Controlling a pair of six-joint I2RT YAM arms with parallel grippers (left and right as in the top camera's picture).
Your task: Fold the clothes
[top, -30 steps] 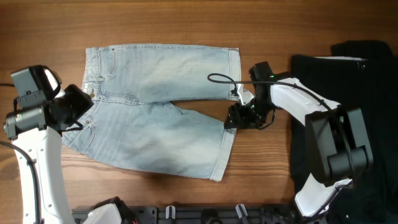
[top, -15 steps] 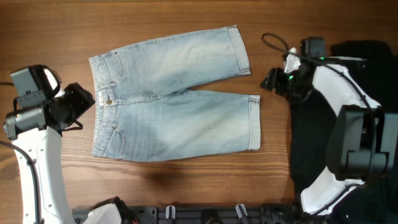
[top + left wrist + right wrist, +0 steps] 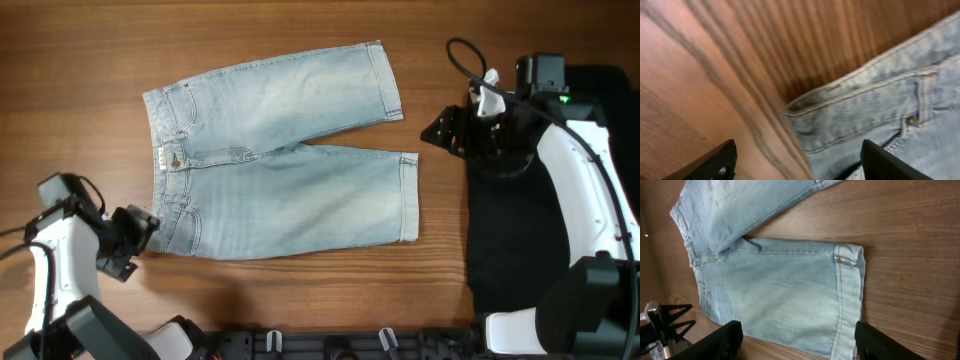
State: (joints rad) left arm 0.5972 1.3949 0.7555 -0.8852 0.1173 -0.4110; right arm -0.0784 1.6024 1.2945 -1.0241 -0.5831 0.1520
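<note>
Left arm sits low at the front corner of the worktop (image 3: pixel 300 40), elbow tucked. The left claw (image 3: pixel 137 236) points in at the bottom corner of the waistband, just beside it; contact is unclear. Its fingers (image 3: pixel 722 161) are spread wide with nothing between them.

Right arm is stretched across the black garment (image 3: pixel 510 240), with a cable looping above it. The right claw (image 3: pixel 432 131) aims at the leg hems but stands apart from them, with its fingers (image 3: pixel 720 341) parted and empty.

The denim shorts (image 3: pixel 280 170) lie flat mid-worktop, waistband toward the left arm, legs toward the right arm. The far leg is angled away from the near one.

Versus half a second ago, the left arm has dropped from beside the waistband's middle to the front corner. The right arm has pulled a bit further from the hems. The shorts haven't moved.

The left wrist view gives the waistband edge, pocket stitching and a rivet close up, blurred. The right wrist view shows the near leg's cuffed hem and the crotch seam. Only the overhead view catches the black garment and both arms together.
</note>
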